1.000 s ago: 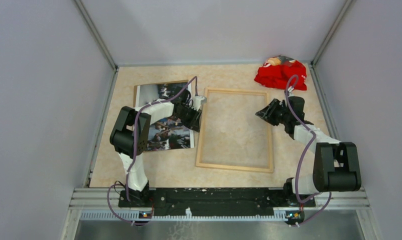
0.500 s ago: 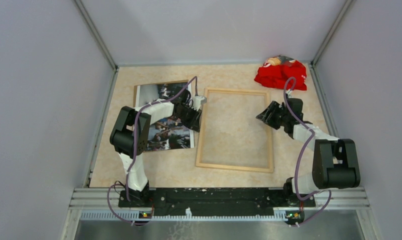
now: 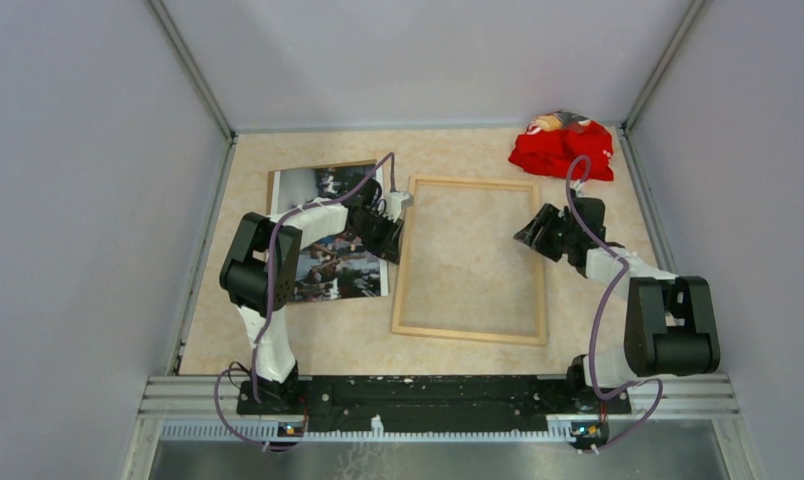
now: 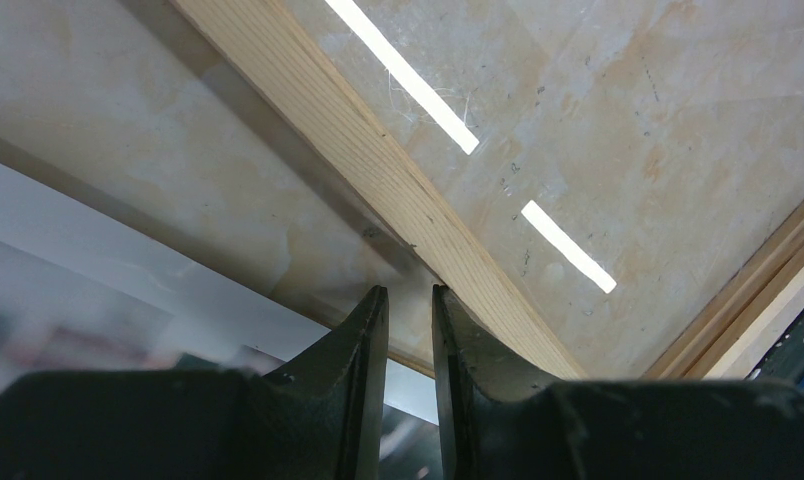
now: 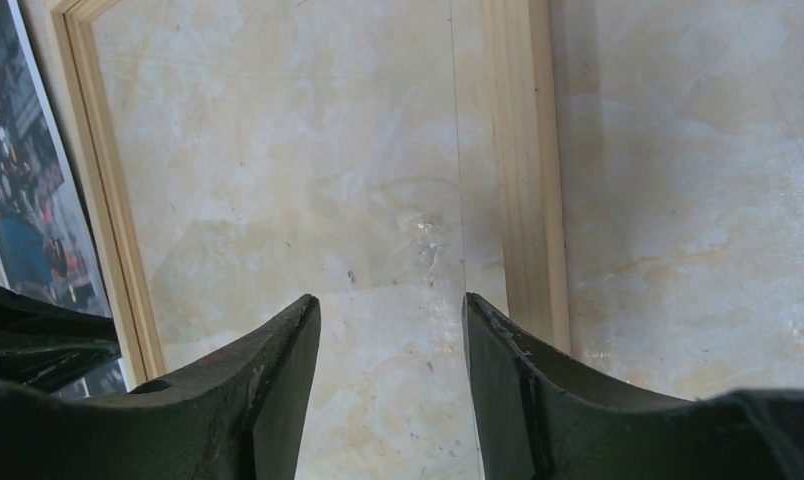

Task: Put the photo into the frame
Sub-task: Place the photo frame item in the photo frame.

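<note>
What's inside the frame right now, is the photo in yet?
Inside the frame only the beige table shows through the pane. The photo lies outside, left of it, partly covered by the left arm.

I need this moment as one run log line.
photo: left of frame, not inserted | left tool: nearly closed, at photo edge | right tool: open over frame's right rail

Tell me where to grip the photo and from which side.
Pinch the right long edge of the photo, beside the frame, coming from the frame side. It lies flat, so only an edge can be pinched, and the left gripper is poised there.
</note>
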Motion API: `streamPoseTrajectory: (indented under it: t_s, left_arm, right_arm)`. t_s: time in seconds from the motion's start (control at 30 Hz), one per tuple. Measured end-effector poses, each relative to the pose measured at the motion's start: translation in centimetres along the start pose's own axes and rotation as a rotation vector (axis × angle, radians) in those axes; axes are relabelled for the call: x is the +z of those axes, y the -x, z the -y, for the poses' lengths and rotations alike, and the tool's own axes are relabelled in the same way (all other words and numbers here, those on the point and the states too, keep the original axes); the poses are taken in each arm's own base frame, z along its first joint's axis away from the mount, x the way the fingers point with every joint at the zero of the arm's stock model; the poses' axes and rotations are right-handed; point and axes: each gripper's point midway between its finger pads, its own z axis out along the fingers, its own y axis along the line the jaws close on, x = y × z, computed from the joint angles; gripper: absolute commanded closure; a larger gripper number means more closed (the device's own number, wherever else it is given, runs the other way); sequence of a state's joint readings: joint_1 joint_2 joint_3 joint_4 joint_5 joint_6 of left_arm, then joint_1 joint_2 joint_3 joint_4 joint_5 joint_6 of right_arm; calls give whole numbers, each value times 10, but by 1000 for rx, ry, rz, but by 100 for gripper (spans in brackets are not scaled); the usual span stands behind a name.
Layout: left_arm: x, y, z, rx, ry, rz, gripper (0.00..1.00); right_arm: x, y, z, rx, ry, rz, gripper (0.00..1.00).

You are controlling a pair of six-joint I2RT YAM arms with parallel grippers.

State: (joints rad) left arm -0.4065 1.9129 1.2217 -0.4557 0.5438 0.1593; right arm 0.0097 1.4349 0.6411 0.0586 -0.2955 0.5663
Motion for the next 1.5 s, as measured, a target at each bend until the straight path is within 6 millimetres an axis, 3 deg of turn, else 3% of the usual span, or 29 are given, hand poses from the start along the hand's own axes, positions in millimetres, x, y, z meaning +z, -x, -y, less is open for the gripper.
streamPoseTrajectory:
  t_s: [0.1,0.3,0.77,1.13,1.3,1.5]
  left_arm:
    - [0,0,0,0,0,0,70]
    - [0,0,0,0,-1,0,70]
    - [0,0,0,0,-3,0,70]
    - [0,0,1,0,-5,1,70]
    - [0,0,1,0,-6,1,71]
    - [0,0,1,0,-6,1,70]
  right_arm:
    - [0,0,2,-3,-8,0,41]
    - [0,-1,5,-10,-26,0,23]
    - [-9,8,11,-30,-78,45,21]
    - [-12,4,14,-44,-91,27,21]
    - [-13,1,13,-47,-92,17,27]
    - [-28,-9,7,-96,-136,10,54]
